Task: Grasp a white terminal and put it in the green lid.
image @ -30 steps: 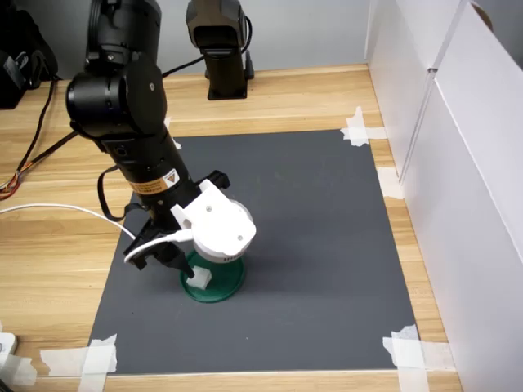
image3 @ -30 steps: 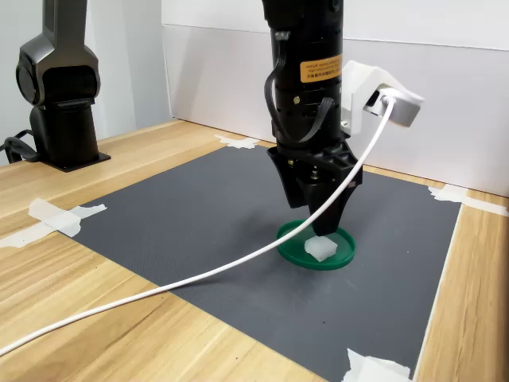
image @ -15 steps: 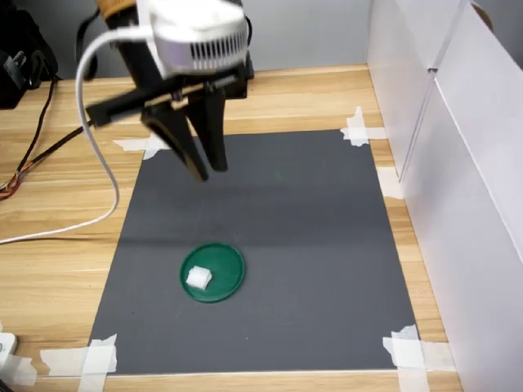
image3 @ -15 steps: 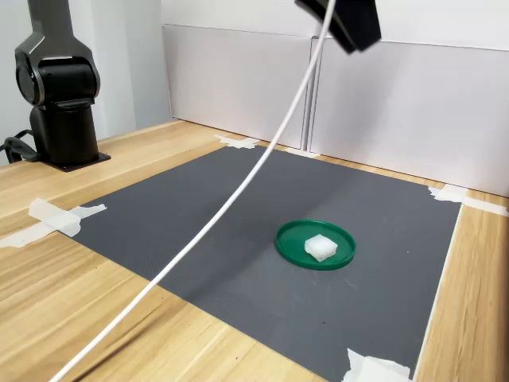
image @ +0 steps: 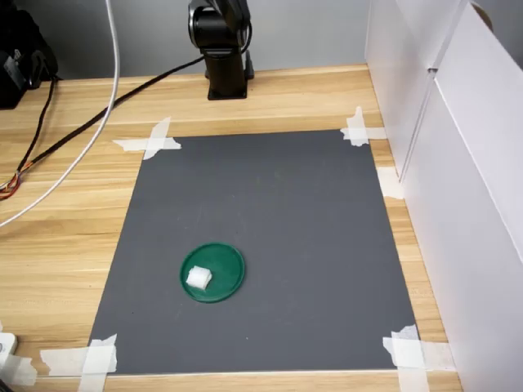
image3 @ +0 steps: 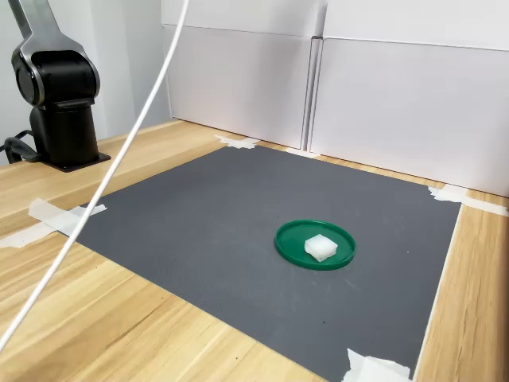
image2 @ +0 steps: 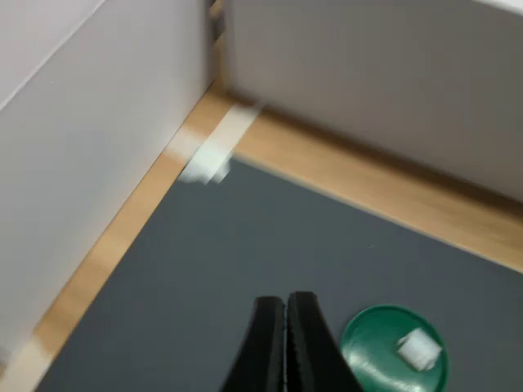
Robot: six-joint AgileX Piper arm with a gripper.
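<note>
Cable (image: 82,139): white lead hangs slack across the first exterior view's left, draped over the wooden table (image: 57,245); half a second ago it ran up to the arm overhead.
Arm base (image: 219,49): black pedestal at the far edge in the first exterior view; besides it, only the shoulder joint and part of the upper link show in either exterior view now. A second ago it stood low over the lid, half a second ago it was already lifted high.
Mat (image: 286,212): dark grey sheet, taped at its corners, unchanged.
Green lid (image: 212,272): near-left part of the mat in the first exterior view, same spot as before.
White terminal (image: 198,278): lies inside the lid, toward its left side in the first exterior view, free of any grip; also clear in the second exterior view (image3: 320,248).
Gripper (image2: 285,306): wrist view only, high above the mat, both tips pressed together with nothing between them.
Task reading: drop-off looks done, arm has pulled clear; nothing left to place.
</note>
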